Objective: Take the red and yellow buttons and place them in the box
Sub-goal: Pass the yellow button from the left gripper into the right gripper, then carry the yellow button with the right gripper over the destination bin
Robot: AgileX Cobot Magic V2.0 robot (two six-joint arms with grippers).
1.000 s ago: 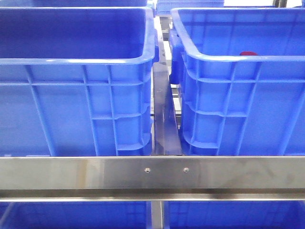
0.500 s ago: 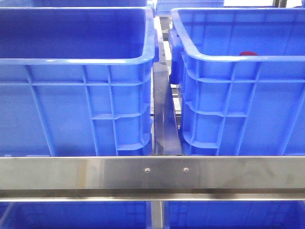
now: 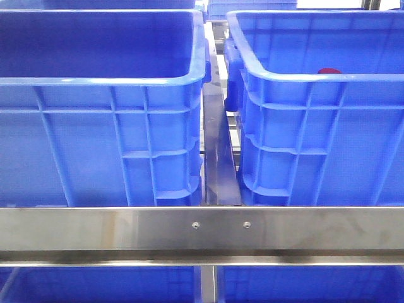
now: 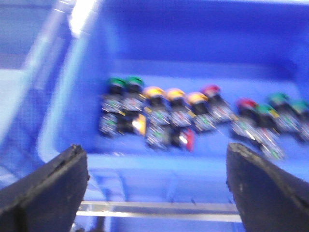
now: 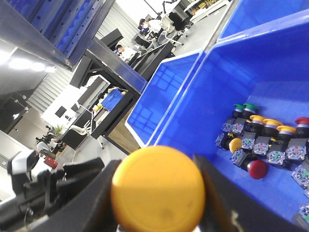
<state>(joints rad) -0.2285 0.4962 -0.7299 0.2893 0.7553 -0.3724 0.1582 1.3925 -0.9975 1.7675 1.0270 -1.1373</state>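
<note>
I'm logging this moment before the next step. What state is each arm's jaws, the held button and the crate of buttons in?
Right gripper: shut on the yellow button.
Yellow button: held between the jaws, cap facing the camera.
Left gripper: jaws wide open, holding nothing, above the crate.
Crate: open-topped, holding loose buttons.
Loose buttons: resting on the crate floor, green, yellow and red caps; image blurred.

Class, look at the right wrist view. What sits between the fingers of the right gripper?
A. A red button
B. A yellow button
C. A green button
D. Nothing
B. The right gripper has a round yellow button filling the gap between its dark fingers; the red and green ones lie in the blue crate beyond.
</note>
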